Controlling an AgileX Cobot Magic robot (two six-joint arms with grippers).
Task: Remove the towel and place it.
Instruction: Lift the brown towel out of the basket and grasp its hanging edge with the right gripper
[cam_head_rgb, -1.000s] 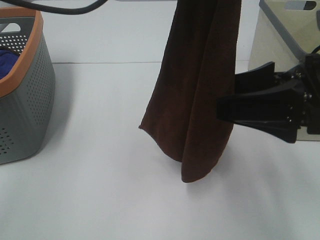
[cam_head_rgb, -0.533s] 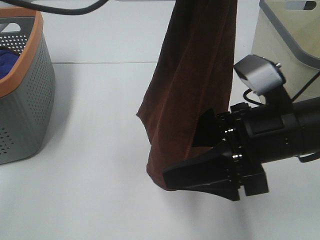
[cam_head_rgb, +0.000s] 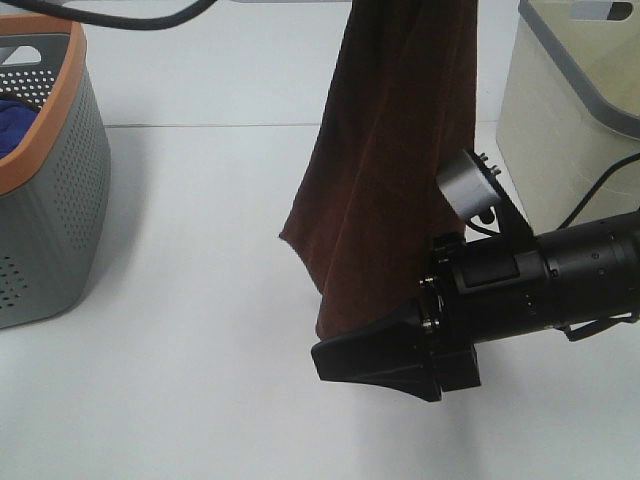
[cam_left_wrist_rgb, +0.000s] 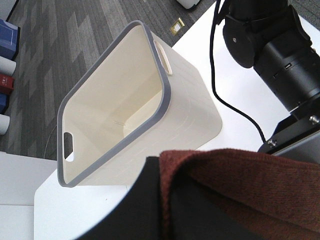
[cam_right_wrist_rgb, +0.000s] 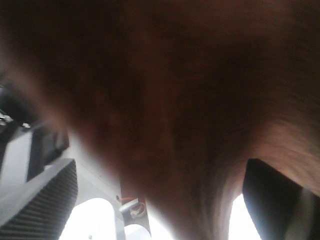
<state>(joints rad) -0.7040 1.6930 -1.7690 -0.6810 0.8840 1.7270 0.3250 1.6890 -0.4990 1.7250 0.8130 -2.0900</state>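
- towel hangs mid-scene, over the table
- left basket at table's left, cloth inside
- right basket behind-right of towel
- right gripper before towel's lower end

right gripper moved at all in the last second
Yes. The right gripper has swung left and lower, away from the cream basket, and now sits at the towel's bottom end.

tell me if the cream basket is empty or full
Empty, as far as shown. The left wrist view looks straight into the cream basket and shows only bare inner walls and bottom, with nothing lying inside.
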